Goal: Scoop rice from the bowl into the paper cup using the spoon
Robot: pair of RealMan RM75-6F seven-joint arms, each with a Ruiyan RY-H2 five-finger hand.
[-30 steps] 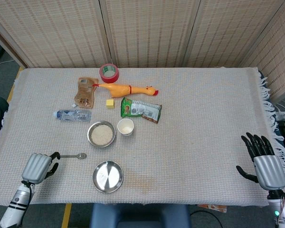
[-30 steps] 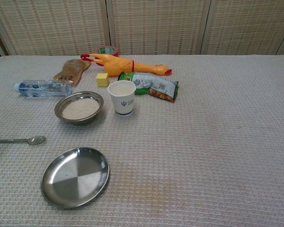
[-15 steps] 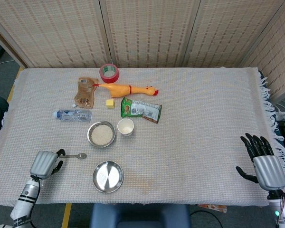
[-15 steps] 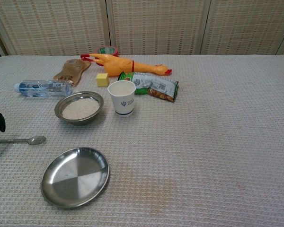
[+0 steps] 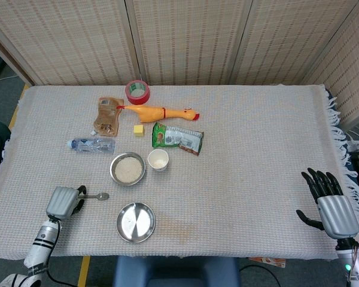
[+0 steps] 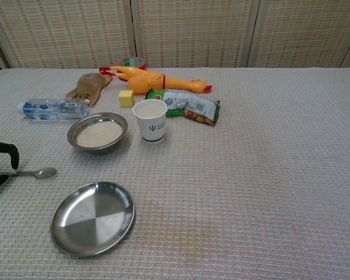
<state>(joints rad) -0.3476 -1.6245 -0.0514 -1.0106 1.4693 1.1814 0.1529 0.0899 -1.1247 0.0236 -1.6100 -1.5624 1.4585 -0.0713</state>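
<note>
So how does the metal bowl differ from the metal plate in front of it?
The bowl is deep with raised walls and holds white rice; the plate is shallow, nearly flat, and holds nothing. The plate looks wider and lies nearer the table's front edge; the bowl stands beside the paper cup. Both are round, shiny metal.

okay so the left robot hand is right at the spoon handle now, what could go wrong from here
The spoon lies flat on the cloth, so the left robot hand may slip off its thin handle or push it away. Later, the paper cup stands close beside the rice bowl and looks light; a swinging spoon could tip it.
</note>
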